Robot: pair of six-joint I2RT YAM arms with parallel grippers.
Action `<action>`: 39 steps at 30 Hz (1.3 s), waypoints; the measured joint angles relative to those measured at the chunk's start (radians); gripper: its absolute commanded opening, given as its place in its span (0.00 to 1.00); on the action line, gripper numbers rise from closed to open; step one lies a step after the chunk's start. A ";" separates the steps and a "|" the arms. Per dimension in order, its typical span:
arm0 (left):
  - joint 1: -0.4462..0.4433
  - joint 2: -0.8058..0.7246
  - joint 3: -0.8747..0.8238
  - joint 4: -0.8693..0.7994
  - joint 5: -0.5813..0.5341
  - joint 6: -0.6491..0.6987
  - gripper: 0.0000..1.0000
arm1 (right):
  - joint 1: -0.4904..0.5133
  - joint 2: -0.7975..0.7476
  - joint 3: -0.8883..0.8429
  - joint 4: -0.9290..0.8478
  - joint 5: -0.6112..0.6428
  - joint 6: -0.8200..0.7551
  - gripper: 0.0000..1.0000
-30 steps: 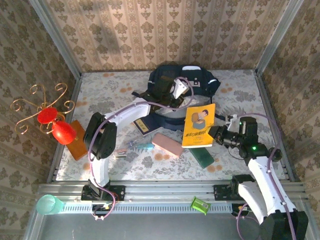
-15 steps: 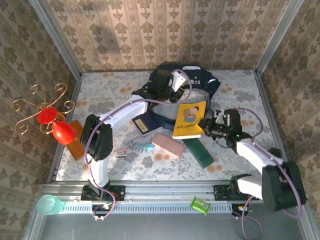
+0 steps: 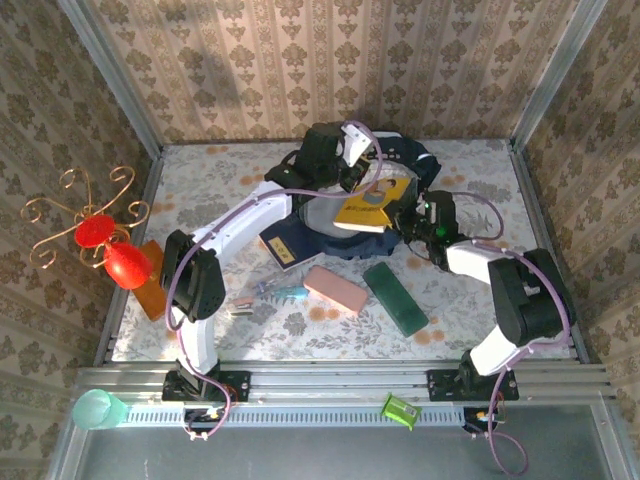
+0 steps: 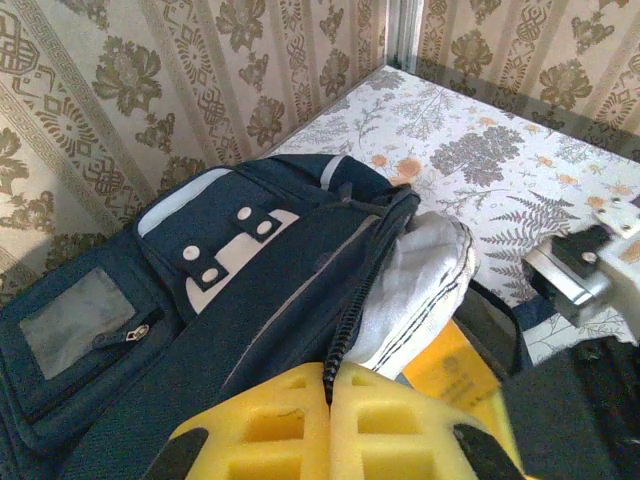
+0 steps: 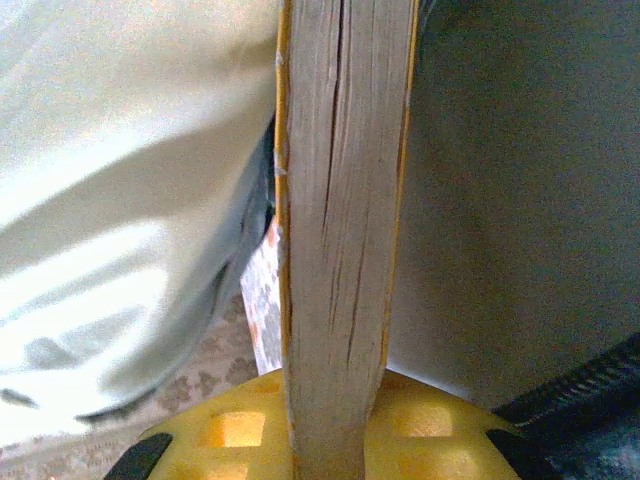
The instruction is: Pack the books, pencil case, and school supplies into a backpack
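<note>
Moved: thin bright-yellow paper book [image 3: 368, 205], now at mouth of big navy fabric backpack [image 4: 230, 300] by tabletop [image 3: 220, 170] far edge; right gripper [image 5: 345, 440] clamped on it, left gripper [image 4: 330, 400] pinched shut on zip rim [image 4: 345, 320]

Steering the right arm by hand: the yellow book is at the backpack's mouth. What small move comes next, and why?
Probably ease the right gripper forward so the yellow book slides deeper into the backpack. The book is clamped edge-on beside the pale lining, and the left gripper pinches the zip edge, holding the mouth open.
</note>
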State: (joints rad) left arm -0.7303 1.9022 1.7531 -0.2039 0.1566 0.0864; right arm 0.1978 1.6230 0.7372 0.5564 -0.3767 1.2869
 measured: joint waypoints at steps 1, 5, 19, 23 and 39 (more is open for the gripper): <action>0.000 0.000 0.003 -0.003 0.000 -0.003 0.00 | 0.004 0.023 0.011 0.018 0.021 0.008 0.00; -0.001 0.000 0.009 -0.013 0.000 -0.016 0.00 | 0.026 0.143 0.069 0.085 0.139 0.059 0.00; -0.027 0.000 0.037 -0.053 -0.010 -0.024 0.00 | 0.153 0.406 0.310 0.215 0.591 0.189 0.00; -0.036 0.000 0.051 -0.063 -0.018 -0.028 0.00 | 0.176 0.492 0.413 0.217 0.679 0.219 0.12; -0.027 0.048 0.165 -0.111 -0.076 -0.090 0.00 | 0.176 0.365 0.308 0.143 0.612 0.021 0.55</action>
State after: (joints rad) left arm -0.7570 1.9503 1.9182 -0.3149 0.0803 -0.0040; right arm 0.3737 1.9877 1.0451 0.6998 0.2352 1.3079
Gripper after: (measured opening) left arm 0.047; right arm 0.545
